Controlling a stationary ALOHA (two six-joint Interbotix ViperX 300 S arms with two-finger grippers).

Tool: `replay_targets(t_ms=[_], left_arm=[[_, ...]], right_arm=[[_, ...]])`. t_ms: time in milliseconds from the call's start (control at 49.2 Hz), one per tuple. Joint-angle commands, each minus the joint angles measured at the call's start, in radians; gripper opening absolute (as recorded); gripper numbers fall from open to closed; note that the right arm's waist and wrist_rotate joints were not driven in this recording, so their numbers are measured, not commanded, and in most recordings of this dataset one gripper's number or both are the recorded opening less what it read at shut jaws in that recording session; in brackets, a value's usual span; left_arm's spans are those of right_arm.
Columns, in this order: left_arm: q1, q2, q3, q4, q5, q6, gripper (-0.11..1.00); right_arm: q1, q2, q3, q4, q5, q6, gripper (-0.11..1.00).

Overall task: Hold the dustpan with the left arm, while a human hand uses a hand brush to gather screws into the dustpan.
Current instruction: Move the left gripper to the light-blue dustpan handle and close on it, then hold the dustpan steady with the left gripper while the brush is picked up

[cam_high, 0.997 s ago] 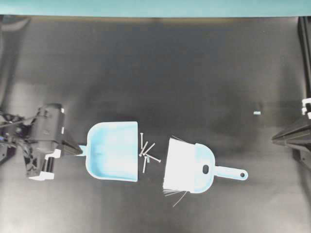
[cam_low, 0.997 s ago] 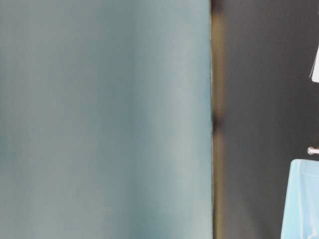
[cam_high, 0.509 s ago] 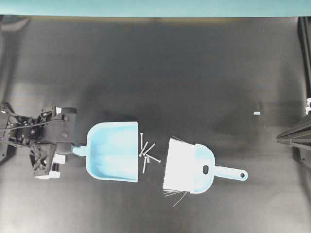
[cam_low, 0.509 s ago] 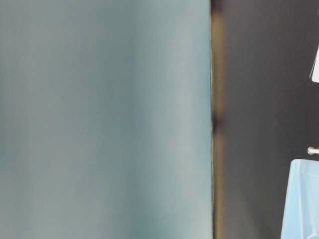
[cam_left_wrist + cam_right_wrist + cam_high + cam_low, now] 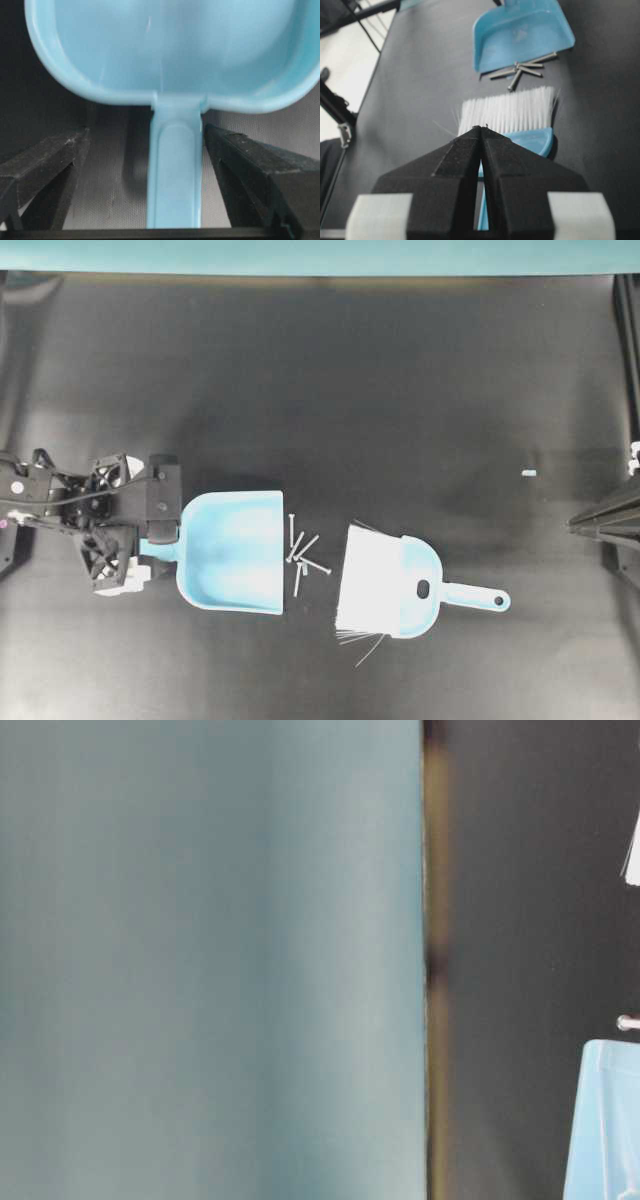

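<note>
The light blue dustpan [image 5: 232, 550] lies flat on the black table, its open lip facing right and its slim handle [image 5: 175, 170] pointing left. My left gripper [image 5: 160, 544] is open, one finger on either side of that handle; the right finger [image 5: 235, 155] is very near it and the left finger [image 5: 55, 155] stands well apart. Several silver screws [image 5: 303, 552] lie loose just off the lip. To their right rests the hand brush [image 5: 395, 580], white bristles toward the screws. My right gripper [image 5: 481, 128] hovers behind the brush, shut and empty. No human hand is in view.
A small pale scrap [image 5: 529, 473] lies at the far right of the table. The right arm [image 5: 605, 520] sits at the right edge. A teal wall [image 5: 200, 960] fills most of the table-level view, with only the dustpan's corner [image 5: 605, 1120] showing.
My left gripper has come down over the dustpan handle and gone from shut to open around it. The right arm has drawn back slightly. Dustpan, screws and brush have not moved.
</note>
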Motion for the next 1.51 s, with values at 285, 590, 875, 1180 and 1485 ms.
replay_targets(t_ms=[285, 590, 875, 1180, 1485], left_arm=[[-0.012, 0.028, 0.003, 0.003, -0.097, 0.011, 0.90], [-0.015, 0.044, -0.005, 0.002, -0.086, 0.009, 0.89], [-0.040, 0.040, -0.011, 0.003, -0.086, 0.011, 0.31], [-0.046, 0.015, 0.026, 0.003, -0.124, 0.014, 0.30], [-0.040, 0.005, 0.018, 0.002, -0.147, 0.012, 0.30]], right_arm=[[0.000, 0.005, -0.002, 0.000, -0.006, 0.002, 0.00], [0.000, 0.005, -0.002, 0.000, -0.006, 0.002, 0.00], [0.000, 0.003, 0.000, 0.000, -0.005, 0.002, 0.00], [0.000, 0.003, -0.002, 0.002, -0.005, 0.002, 0.00], [0.000, 0.003, -0.002, 0.000, -0.005, 0.002, 0.00]])
